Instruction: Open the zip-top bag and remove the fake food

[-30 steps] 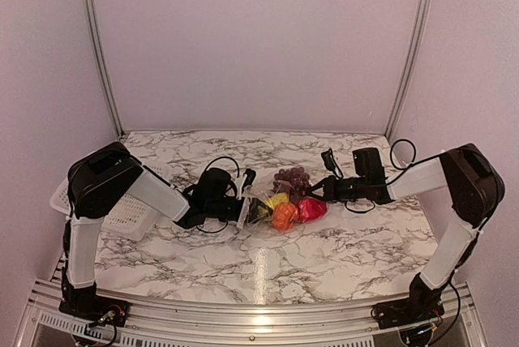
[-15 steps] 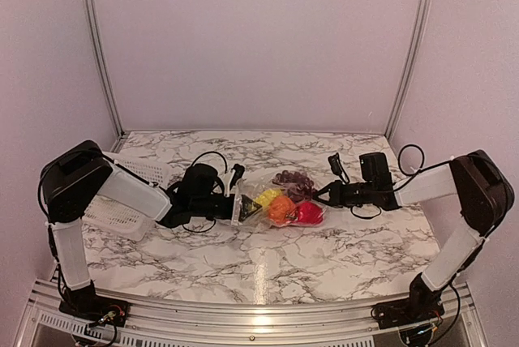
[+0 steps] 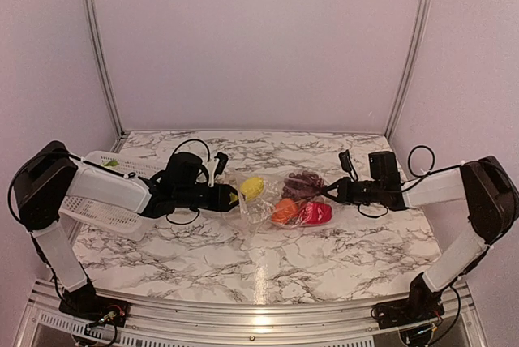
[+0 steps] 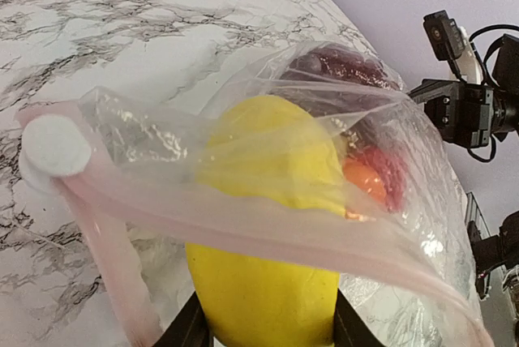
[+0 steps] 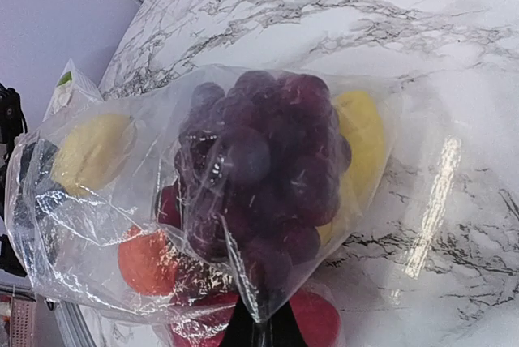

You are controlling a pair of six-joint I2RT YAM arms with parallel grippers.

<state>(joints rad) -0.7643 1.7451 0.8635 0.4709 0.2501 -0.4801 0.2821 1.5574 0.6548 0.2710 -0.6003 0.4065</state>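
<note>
stretched wider than before across the white marbled table (image 3: 243, 258), the clear crinkly zip-top bag (image 3: 261, 207) is pinched at its closed end by the right gripper (image 3: 332, 193). the left gripper (image 3: 231, 197) clamps the yellow plastic toy piece (image 3: 252, 186) at its mouth. the dark purple grape bunch (image 3: 302, 183), orange piece (image 3: 284, 211) and red piece (image 3: 316, 213) sit inside.

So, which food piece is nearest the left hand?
The yellow piece at the zip-top bag's mouth: it sits between the left hand's fingers. The orange piece, red piece and grapes lie farther in, toward the right hand.

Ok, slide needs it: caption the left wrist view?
Left gripper grips yellow piece at the bag's zip strip; grapes behind.
</note>
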